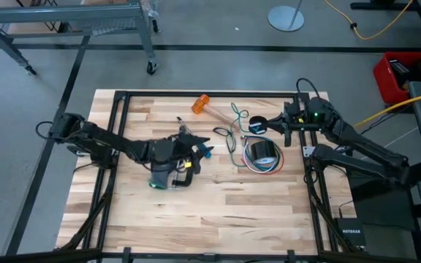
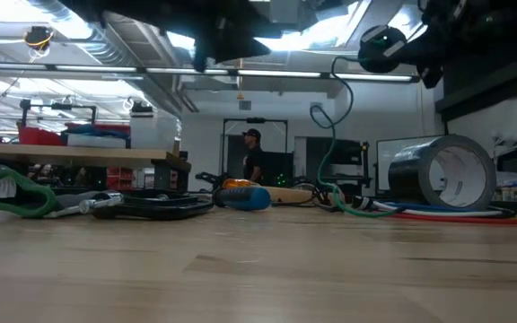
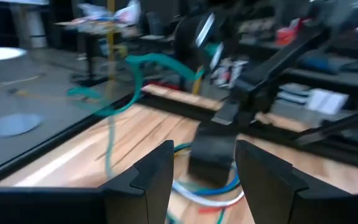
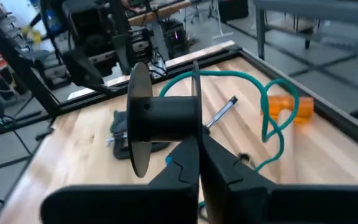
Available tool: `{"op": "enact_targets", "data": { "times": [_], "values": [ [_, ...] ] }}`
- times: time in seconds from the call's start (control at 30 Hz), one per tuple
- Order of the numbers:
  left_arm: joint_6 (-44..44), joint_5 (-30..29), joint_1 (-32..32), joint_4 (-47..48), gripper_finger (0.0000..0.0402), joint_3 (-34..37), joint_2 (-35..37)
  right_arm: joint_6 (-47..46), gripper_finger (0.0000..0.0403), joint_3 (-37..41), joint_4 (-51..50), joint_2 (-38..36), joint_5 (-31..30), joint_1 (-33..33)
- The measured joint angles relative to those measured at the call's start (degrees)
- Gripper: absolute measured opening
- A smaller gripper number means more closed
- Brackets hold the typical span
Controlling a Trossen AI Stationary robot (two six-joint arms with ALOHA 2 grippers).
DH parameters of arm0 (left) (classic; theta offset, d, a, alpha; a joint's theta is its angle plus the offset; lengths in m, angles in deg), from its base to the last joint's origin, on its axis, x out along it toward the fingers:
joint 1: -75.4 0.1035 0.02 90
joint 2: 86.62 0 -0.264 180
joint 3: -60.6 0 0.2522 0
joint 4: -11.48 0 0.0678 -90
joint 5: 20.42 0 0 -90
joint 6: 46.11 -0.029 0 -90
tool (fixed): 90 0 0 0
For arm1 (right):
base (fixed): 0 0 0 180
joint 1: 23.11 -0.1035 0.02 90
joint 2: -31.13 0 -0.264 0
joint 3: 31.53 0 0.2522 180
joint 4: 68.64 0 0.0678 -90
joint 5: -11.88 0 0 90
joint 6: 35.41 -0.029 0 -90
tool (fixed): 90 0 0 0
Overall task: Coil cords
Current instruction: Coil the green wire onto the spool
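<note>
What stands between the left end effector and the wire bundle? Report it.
Nothing visible blocks the way: the open left end effector faces the wire bundle across loose cords on the table. A tape roll stands inside the bundle's loop and may crowd a grasp.

We look straight down on the whole counter point(image 1: 210, 197) from above, and level across its top from its surface. Each wrist camera faces forward, close past its own fingers. All views share the teal cord point(image 1: 234, 135) near the middle.
</note>
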Motion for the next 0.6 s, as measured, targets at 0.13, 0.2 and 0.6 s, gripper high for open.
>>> {"op": "enact_targets", "data": {
  "times": [0.13, 0.2, 0.6],
  "values": [
    [0.3, 9.5, 5.4, -1.8, 0.0164, 0.0, 0.0, 1.6, 0.0001, 3.6, 6.2, 0.0, 0.0, 0.0],
    [0.3, 13.0, 7.9, -1.8, 0.0164, -0.4, 0.0, 1.6, 0.0001, 5.0, 7.8, 0.0, 0.0, 0.0],
    [-8.7, 29.2, 19.1, -0.7, 0.0164, -6.8, -0.4, 3.0, 0.0001, 12.3, 20.6, 0.2, 1.2, 0.0]
  ]
}}
